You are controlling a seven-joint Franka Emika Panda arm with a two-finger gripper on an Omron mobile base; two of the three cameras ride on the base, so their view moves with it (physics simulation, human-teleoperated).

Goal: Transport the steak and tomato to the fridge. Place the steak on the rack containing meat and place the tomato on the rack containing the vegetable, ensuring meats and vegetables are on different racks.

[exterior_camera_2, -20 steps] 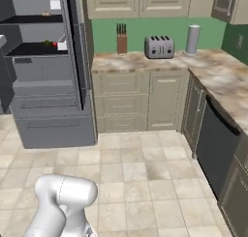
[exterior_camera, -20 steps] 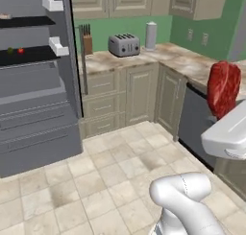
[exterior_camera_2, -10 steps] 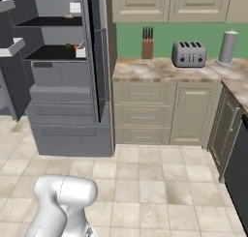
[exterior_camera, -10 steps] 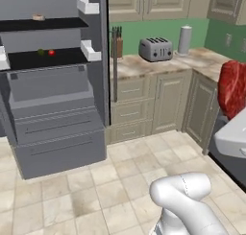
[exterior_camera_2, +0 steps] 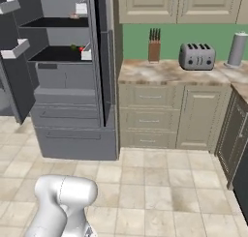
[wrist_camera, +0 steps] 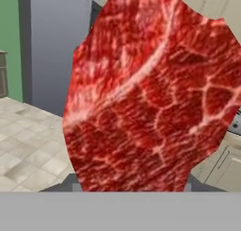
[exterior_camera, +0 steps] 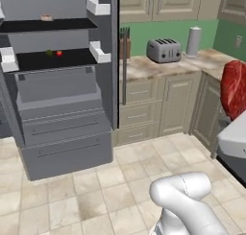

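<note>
steak (wrist_camera: 146, 98): 1, clamped in gripper | toaster (exterior_camera: 164, 50): 1 | fridge (exterior_camera: 57, 109): 1, open

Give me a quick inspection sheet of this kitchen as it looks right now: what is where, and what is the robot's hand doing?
Surface: marbled counter beside the open fridge; tiled floor below.
Job's things: steak held up in the air at the right of the left base view, close before the hand camera. On the fridge's lower shelf, a small red item beside a green one; a pale item on the upper shelf, too small to identify.
Clutter: toaster, knife block, grey canister on the counter.
Grippers: shut on the steak.
Cables: nothing seen.
Surroundings: cream cabinets, green wall.
</note>
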